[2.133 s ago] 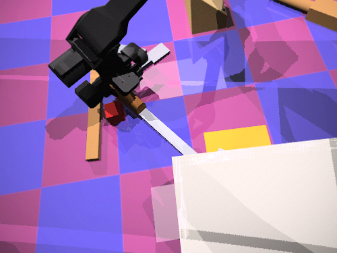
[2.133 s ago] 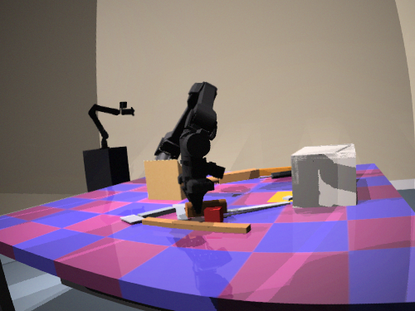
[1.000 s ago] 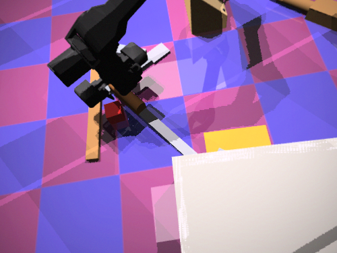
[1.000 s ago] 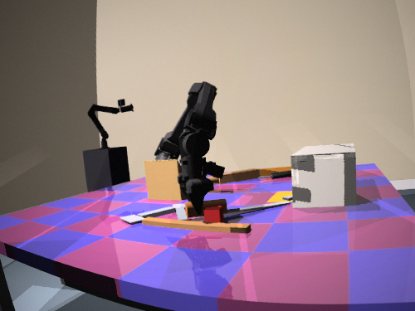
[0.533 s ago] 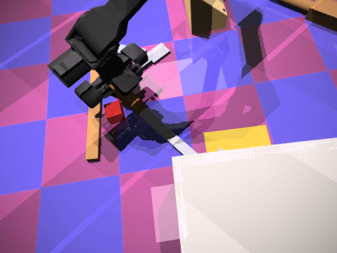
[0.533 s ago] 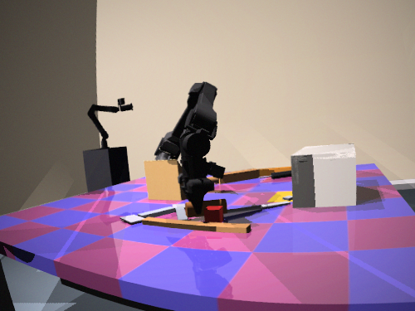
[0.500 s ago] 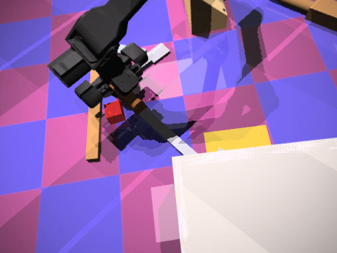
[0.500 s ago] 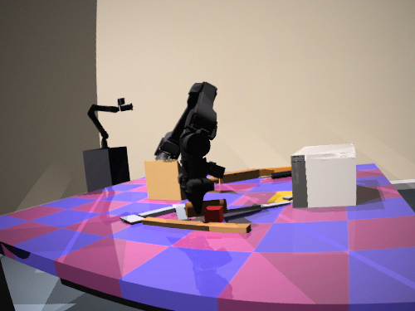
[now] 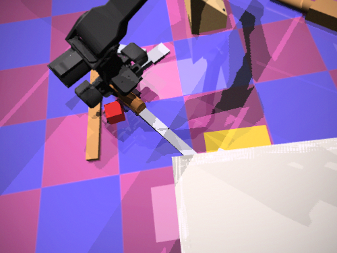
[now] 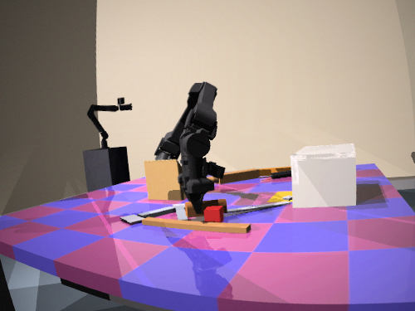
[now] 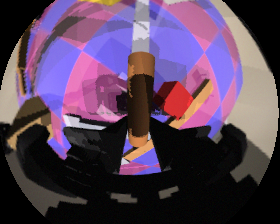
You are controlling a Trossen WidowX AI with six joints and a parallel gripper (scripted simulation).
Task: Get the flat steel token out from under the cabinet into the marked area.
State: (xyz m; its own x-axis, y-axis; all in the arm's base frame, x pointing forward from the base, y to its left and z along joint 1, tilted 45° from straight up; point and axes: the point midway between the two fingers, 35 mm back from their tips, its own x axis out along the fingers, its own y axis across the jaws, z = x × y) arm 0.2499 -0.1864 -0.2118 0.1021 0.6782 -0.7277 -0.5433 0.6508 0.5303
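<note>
My gripper [image 9: 116, 87] [image 10: 198, 211] [image 11: 138, 118] is shut on the brown handle [image 9: 136, 104] [image 11: 141, 90] of a long flat metal blade [image 9: 162, 128] [image 10: 257, 208] [image 11: 141, 25], low over the table. The blade runs to the near left corner of the white cabinet [image 9: 253, 192] [image 10: 324, 182]; its far end is hidden in the top view. The yellow marked area [image 9: 236, 135] [image 10: 275, 196] lies beside the cabinet, partly hidden by it. A small pale piece [image 9: 220, 149] [image 10: 286, 198] shows there; I cannot tell whether it is the token or the tool's end.
A red cube [image 9: 114, 112] [image 10: 213, 214] [image 11: 175, 100] stands close beside the handle. A wooden strip [image 9: 93, 135] [image 10: 195, 225] lies beyond the cube. A pale metal bar [image 9: 158, 54] [image 10: 133, 218] lies behind the gripper. A wooden block [image 9: 210, 20] [image 10: 162, 180] and another wooden-handled thing [image 9: 323, 11] stand farther off.
</note>
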